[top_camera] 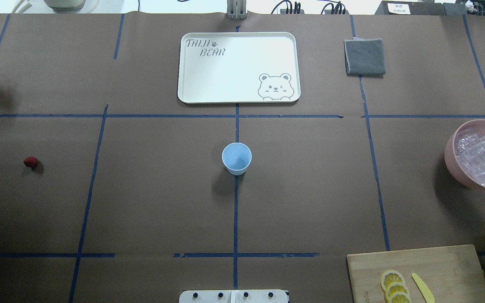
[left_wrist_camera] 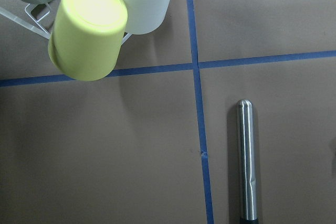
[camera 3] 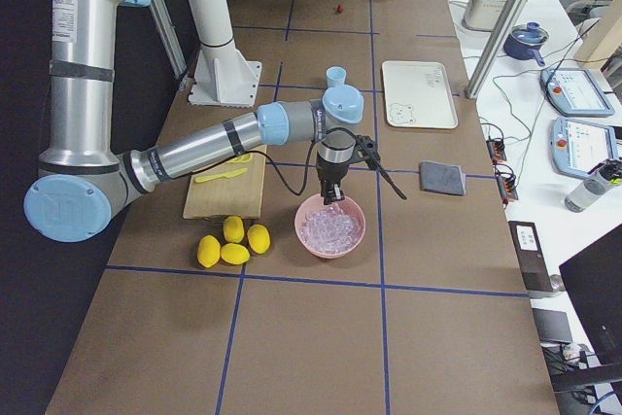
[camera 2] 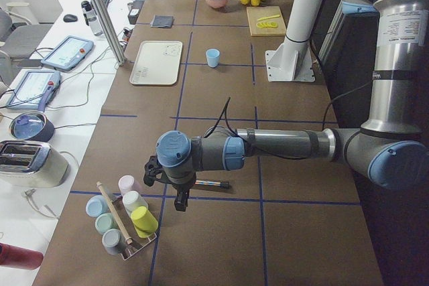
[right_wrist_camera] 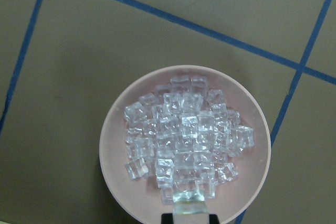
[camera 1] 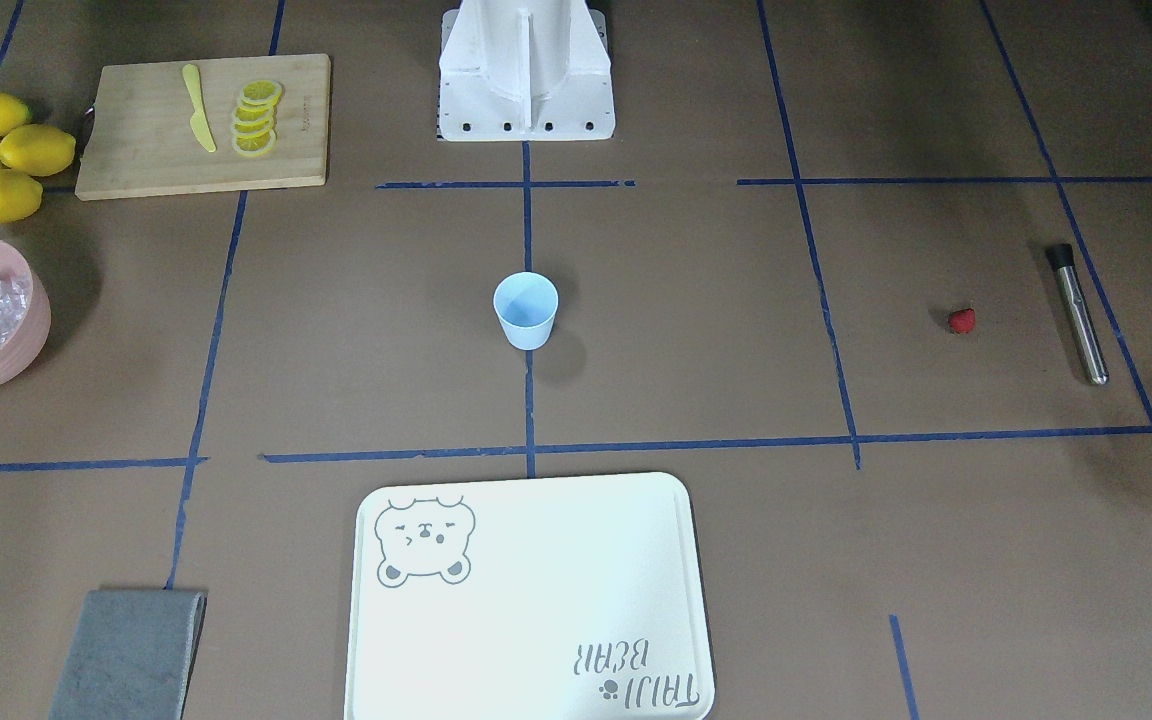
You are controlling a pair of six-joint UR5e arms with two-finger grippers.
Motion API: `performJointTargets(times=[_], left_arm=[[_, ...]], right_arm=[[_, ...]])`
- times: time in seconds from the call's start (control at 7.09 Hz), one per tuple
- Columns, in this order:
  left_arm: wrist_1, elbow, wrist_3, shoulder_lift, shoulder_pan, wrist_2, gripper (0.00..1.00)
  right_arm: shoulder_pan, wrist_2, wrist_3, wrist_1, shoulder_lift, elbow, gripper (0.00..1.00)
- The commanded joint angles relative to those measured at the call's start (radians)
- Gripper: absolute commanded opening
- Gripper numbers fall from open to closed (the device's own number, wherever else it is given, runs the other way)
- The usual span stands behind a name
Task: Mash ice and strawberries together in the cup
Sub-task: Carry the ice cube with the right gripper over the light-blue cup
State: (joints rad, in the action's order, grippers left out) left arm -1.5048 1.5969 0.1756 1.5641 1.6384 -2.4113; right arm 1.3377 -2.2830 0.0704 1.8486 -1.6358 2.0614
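The cup [camera 1: 525,310] is set upright at the table's middle, with the strawberry [camera 1: 961,320] laid well apart on the left and the ice [right_wrist_camera: 181,135] heaped in a pink bowl [right_wrist_camera: 111,156] well apart on the right. One cube of it is pinched between the fingertips of the right gripper [camera 3: 333,196], just over that heap. The left gripper [camera 2: 181,203] is held over the table beside a steel muddler [left_wrist_camera: 245,161] at the far left; its opening cannot be told.
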Motion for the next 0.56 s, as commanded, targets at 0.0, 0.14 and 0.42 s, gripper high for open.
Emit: performJointTargets(times=[0.0,0.14,0.42], left_arm=[[-0.003,0.0,0.004,-0.001,0.0,-0.002,1.0],[-0.003,0.0,-0.001,0.001,0.0,-0.002,1.0],[-0.003,0.0,-0.001,0.002,0.0,-0.003,1.0]], right_arm=[[-0.014,-0.056,-0.102,0.047,0.15,-0.026,0.0],[-0.076,-0.07,-0.221,0.047,0.224,-0.027,0.0],[-0.258,-0.059,-0.543,0.047,0.394,-0.03,0.0]])
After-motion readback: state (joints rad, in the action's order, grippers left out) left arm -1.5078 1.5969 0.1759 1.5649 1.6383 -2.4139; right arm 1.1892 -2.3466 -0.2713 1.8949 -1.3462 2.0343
